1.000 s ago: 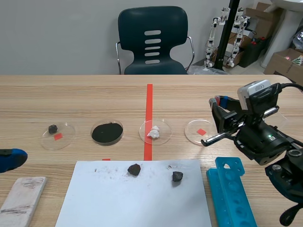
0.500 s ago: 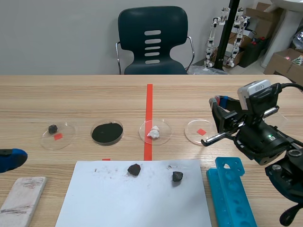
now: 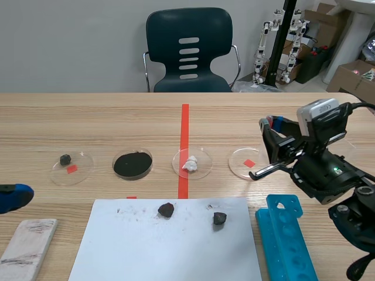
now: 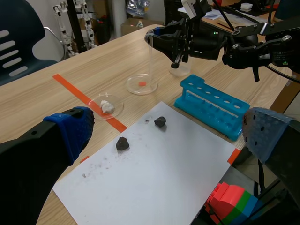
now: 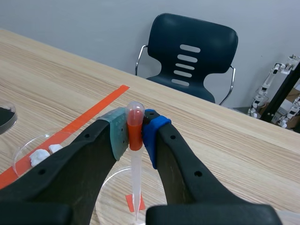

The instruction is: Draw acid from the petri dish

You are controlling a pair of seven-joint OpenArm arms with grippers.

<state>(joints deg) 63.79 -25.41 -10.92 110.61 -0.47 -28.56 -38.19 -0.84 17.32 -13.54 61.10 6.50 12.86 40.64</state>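
1. The petri dish (image 3: 235,156), clear glass over a small orange-red mark, sits right of the table's long tape line, about midway between the near and far edges. It is the rightmost of four dishes in a row.
2. The dropper (image 5: 136,164) hangs upright directly over that dish. In the right wrist view its thin stem runs down inside the dish's rim toward the red mark. Whether the tip touches any liquid cannot be told.
3. The right gripper (image 5: 135,133) is clamped on the dropper at its orange collar just below the bulb, one pad on each side. This hold likely keeps the stem vertical for lowering straight in, though the bulb above the pads looks unsqueezed.
4. The other dishes lie to the left along the same row: one with a white lump (image 3: 192,163) on the tape line, one with black powder (image 3: 133,164), and one with a small dark stone (image 3: 65,159).
5. A blue tube rack (image 3: 290,240) lies near the table's near right corner, beside a white sheet (image 3: 129,252) carrying two dark stones (image 3: 166,209).
6. The left gripper (image 4: 166,133) waits at the near left edge, its fingers spread wide and holding nothing
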